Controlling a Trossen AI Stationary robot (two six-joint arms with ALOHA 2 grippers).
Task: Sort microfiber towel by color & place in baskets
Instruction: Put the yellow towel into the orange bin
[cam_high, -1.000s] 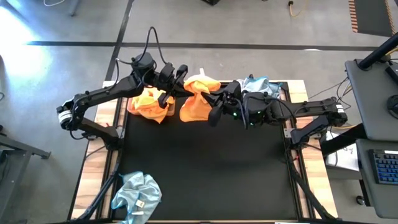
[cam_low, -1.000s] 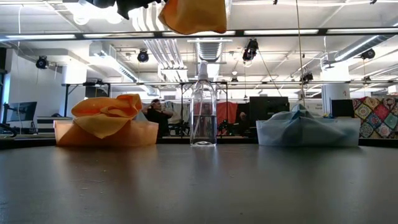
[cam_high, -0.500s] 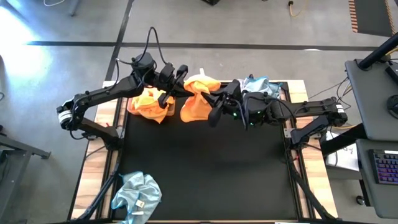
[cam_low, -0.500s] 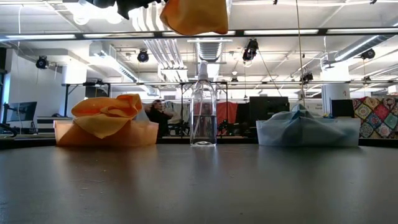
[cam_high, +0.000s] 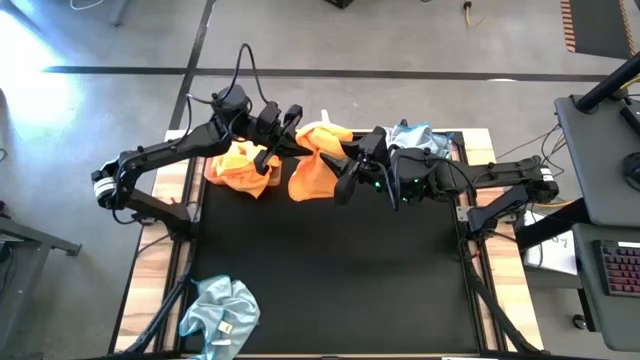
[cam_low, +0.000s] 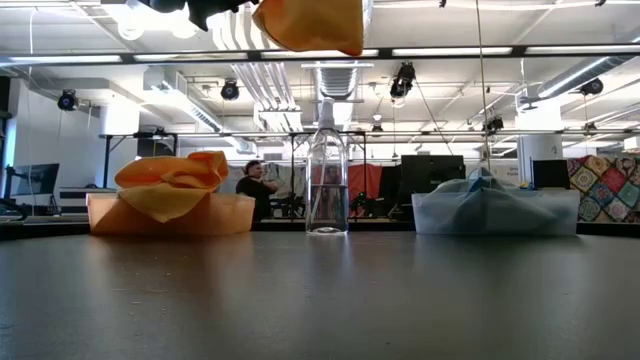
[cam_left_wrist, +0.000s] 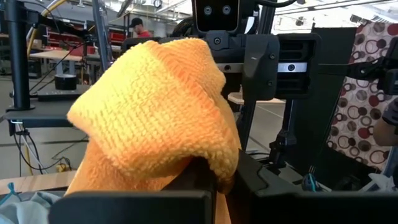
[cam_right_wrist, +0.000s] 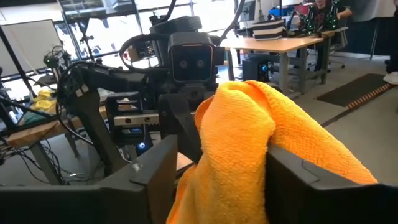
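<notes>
Near the upper middle of the high view, both pincers met over the far part of the black desk (cam_high: 330, 270), and an orange towel (cam_high: 312, 165) hung between them. The left pincer (cam_high: 290, 128) came in from the upper left; in its wrist view its fingers (cam_left_wrist: 199, 177) were closed on a fold of that towel (cam_left_wrist: 155, 112). The right pincer (cam_high: 347, 170) came in from the right, and in its wrist view the same towel (cam_right_wrist: 261, 143) sat bunched between its two fingers (cam_right_wrist: 155, 171), which were opening. In the low view the towel (cam_low: 312, 22) showed at the top edge of the frame, well above the desk.

The tan basket (cam_low: 170, 215) stood at the left of the low view with an orange towel heaped in it (cam_low: 175, 180); from above that heap (cam_high: 240, 165) lay just left of the held towel. The grey-blue basket (cam_low: 495, 212) stood at the right of the low view, holding pale blue towel (cam_low: 480, 190); from above it (cam_high: 415, 135) was partly hidden by the right arm. A clear bottle (cam_low: 327, 180) stood between the two baskets.

One blue towel (cam_high: 220, 312) lay alone at the lower left of the high view, a white tag showing on it, well apart from both baskets.

A person (cam_low: 255, 185) sat in the room far behind the desk.
</notes>
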